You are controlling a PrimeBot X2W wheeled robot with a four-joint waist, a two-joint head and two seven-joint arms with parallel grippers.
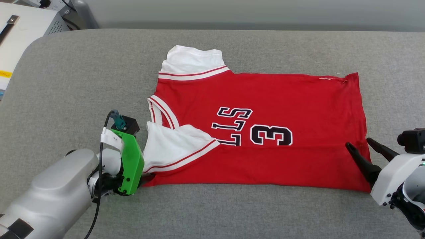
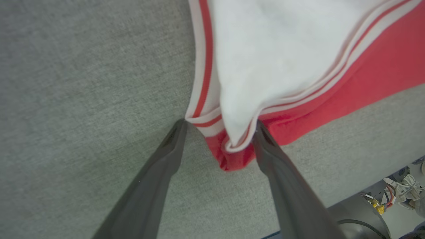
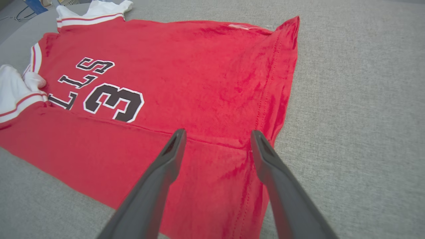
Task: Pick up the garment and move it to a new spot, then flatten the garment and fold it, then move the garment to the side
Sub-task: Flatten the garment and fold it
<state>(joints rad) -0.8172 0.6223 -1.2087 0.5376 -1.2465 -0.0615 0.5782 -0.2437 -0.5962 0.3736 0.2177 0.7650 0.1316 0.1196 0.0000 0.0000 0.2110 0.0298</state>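
Garment (image 1: 265, 99) lies on grey table (image 1: 83, 83), near edge folded over lettering. Left end effector (image 2: 220, 127) spread astride sleeve-end corner, right end effector (image 1: 357, 142) spread over hem end, likely staged for next fold.

The garment (image 1: 282, 96) is soft knit cloth with a faint sheen (its lettering looks smoother). The pad (image 1: 83, 76) is coarse grey woven fabric. The bracket (image 1: 131, 162) is smooth green plastic.

Head camera high, facing down; wrist cameras low, close, at opposite ends of shared garment (image 1: 265, 93).
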